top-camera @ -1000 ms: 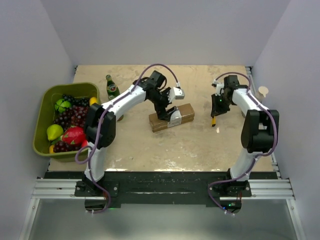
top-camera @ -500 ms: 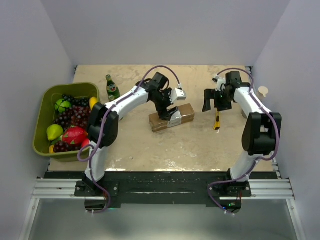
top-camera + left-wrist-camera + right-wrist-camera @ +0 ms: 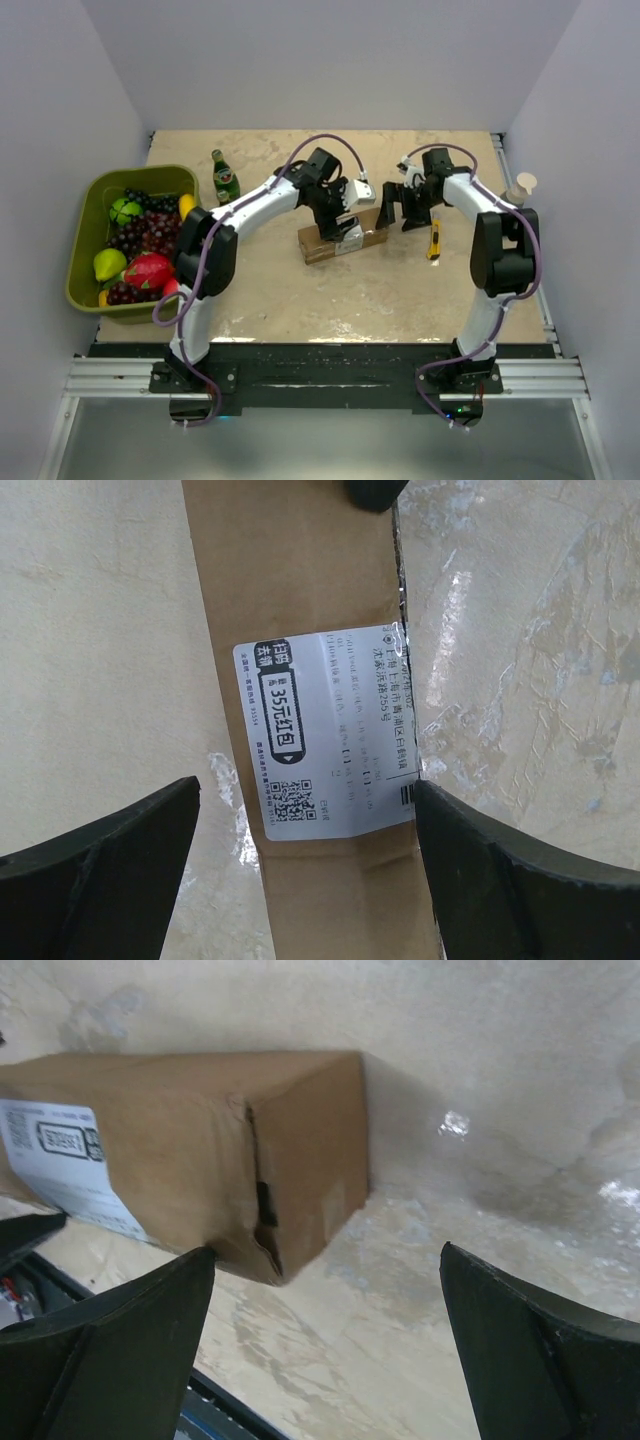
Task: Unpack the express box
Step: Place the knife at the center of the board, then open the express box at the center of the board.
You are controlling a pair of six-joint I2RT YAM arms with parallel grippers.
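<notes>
Right fingers [image 3: 100, 1360], spread wide now that the yellow knife [image 3: 434, 240] lies released on the counter [image 3: 300, 300], have swung to the end of the express box [image 3: 180, 1130] lying mid-counter, where the left fingers [image 3: 90, 870] straddle it, also apart, so opening looks next.

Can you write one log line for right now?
left gripper: open, straddling express box | right gripper: open, facing box end | utility knife: on table
</notes>
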